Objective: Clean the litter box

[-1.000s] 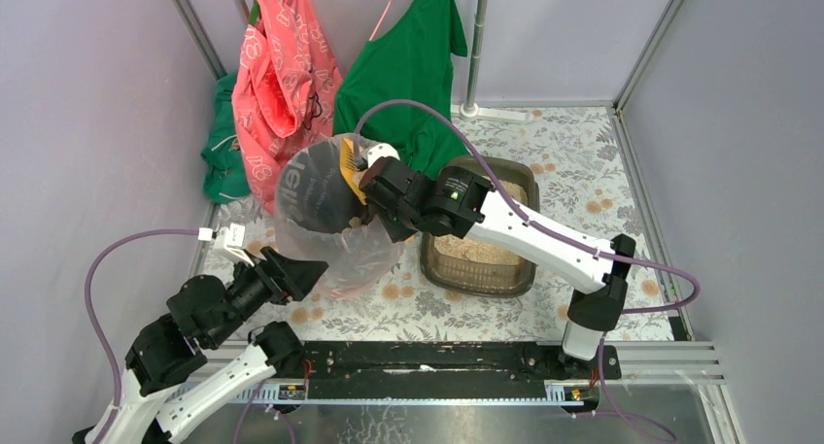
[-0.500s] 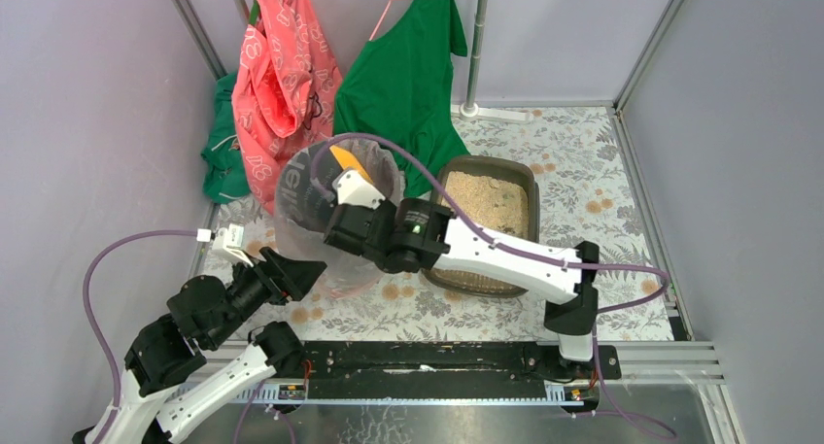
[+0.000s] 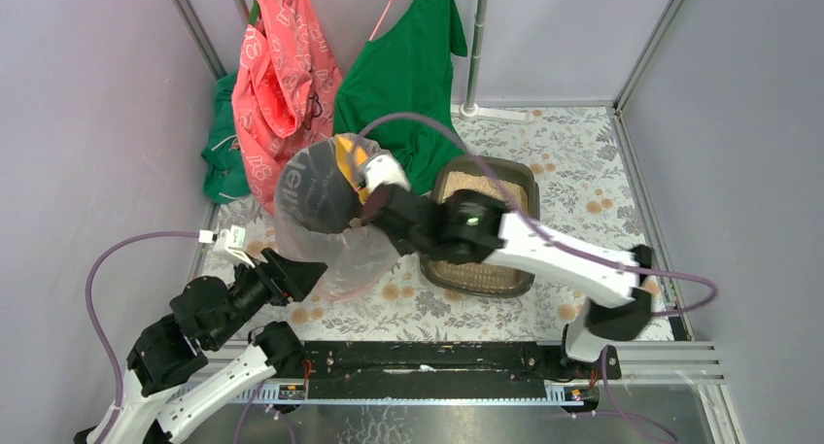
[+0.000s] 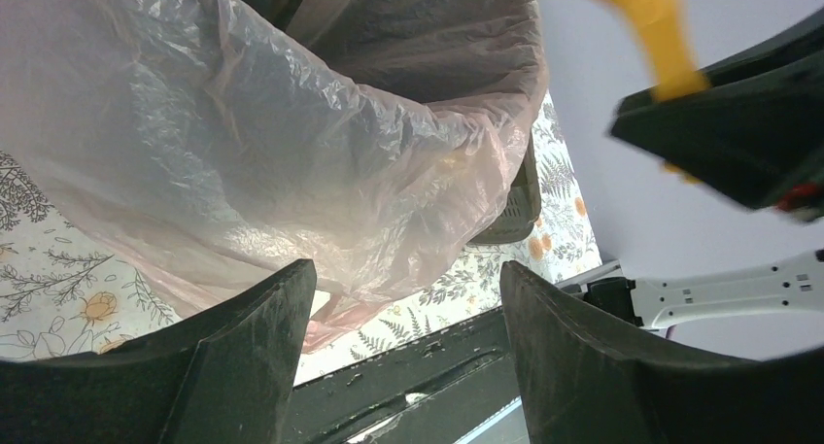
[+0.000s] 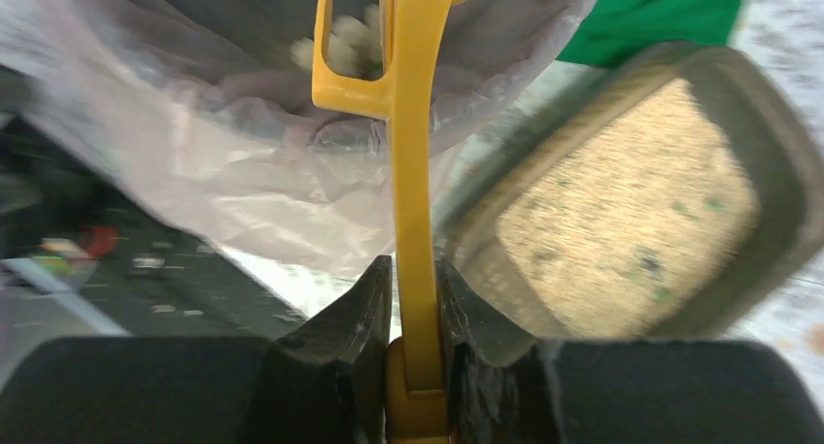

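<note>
The litter box [image 3: 523,177], a dark brown-grey tray of beige sandy litter, sits at mid-table, partly hidden by my right arm; it also shows in the right wrist view [image 5: 768,133]. My right gripper [image 5: 415,279] is shut on the handle of a yellow slotted scoop [image 5: 413,104], whose head is over the mouth of the round bin with a clear bag liner [image 3: 321,206]. In the top view the scoop [image 3: 348,157] sits at the bin's rim. My left gripper [image 4: 403,298] is open and empty, just near the bin's bag [image 4: 291,123].
A pink garment [image 3: 282,75] and green shirts [image 3: 408,65] hang behind the bin. A metal stand pole [image 3: 476,46] rises at the back. Grey walls close in left and right. A black rail [image 3: 437,357] runs along the near edge.
My right arm swung the scoop about over the bin: lower over its mouth half a second ago, now back up at the rim's far side. The left arm has not moved.
</note>
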Robot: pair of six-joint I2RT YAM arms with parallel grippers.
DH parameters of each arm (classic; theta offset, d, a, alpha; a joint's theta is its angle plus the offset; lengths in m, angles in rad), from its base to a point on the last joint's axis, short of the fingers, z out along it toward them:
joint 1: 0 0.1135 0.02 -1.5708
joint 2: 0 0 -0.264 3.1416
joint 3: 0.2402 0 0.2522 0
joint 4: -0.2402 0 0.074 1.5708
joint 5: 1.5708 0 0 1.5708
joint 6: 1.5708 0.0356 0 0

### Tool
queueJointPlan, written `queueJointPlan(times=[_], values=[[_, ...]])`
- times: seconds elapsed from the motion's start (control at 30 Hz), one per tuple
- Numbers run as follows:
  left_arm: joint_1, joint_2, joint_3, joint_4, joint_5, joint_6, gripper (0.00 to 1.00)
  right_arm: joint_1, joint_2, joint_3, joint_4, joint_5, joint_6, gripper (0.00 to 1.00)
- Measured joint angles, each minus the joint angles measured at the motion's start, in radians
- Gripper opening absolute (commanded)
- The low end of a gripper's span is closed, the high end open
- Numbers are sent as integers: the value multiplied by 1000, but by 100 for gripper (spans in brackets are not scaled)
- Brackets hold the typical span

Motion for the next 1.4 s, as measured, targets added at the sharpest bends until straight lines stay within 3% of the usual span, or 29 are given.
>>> queueJointPlan(times=[0.17,0.33,0.73,0.9,1.07,1.4], values=[[0,2,-6,-1,0,-3,78,-187,-331,-217,200,-282,76,0],[0,26,-6,3,2,-2,78,-471,-595,-416,233,-384,119,0],[0,153,-91,158,96,9,78,-497,-743,-1048,233,-544,245,0],[0,253,-94,243,151,13,80,-497,-871,-1075,251,-597,265,0],[0,386,25,265,162,63,98,-497,-979,-1058,250,-652,267,0],[0,581,377,231,93,221,99,-498,-1103,-1030,222,-781,280,0]])
